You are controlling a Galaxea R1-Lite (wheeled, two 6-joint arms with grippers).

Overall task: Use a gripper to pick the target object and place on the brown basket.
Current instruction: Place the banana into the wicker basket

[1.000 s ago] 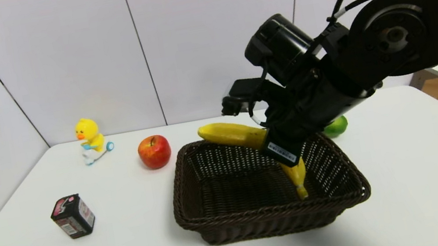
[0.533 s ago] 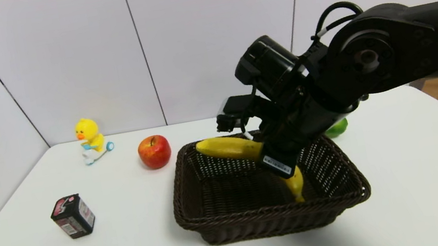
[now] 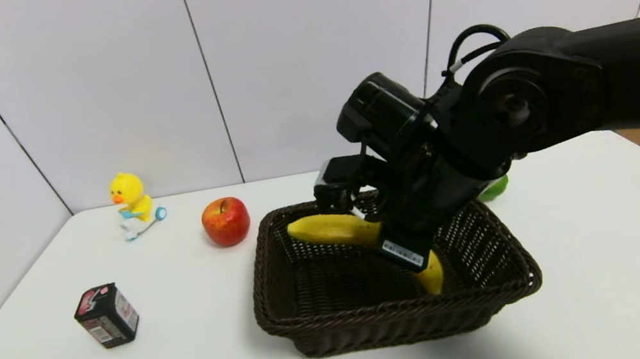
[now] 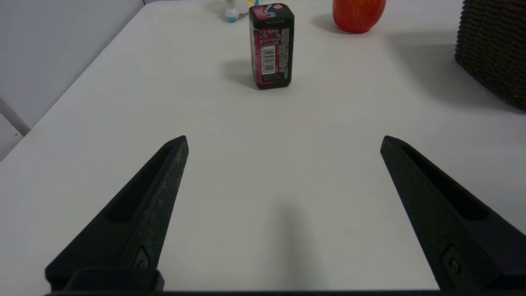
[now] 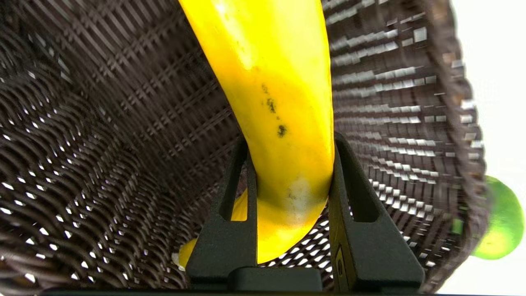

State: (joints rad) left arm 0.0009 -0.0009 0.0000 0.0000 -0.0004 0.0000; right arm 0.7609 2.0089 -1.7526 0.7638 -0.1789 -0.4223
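My right gripper (image 3: 400, 247) is shut on the yellow banana (image 3: 331, 229) and holds it inside the brown basket (image 3: 293, 330), low between its walls. In the right wrist view both black fingers (image 5: 234, 193) press the banana (image 5: 279, 94) near its lower end, with the basket's weave (image 5: 102, 123) all round it. The banana's lower end (image 3: 432, 274) is near the basket floor; I cannot tell if it touches. My left gripper (image 4: 283, 142) is open and empty, low over the table at the near left.
A red apple (image 3: 225, 221) sits just left of the basket's back corner. A green lime (image 3: 493, 186) lies behind the basket's right side. A yellow duck toy (image 3: 132, 204) stands at the back left, a small dark box (image 3: 106, 315) at the left.
My right gripper has come down and slightly left with the banana, lower into the basket. The left arm has not moved.
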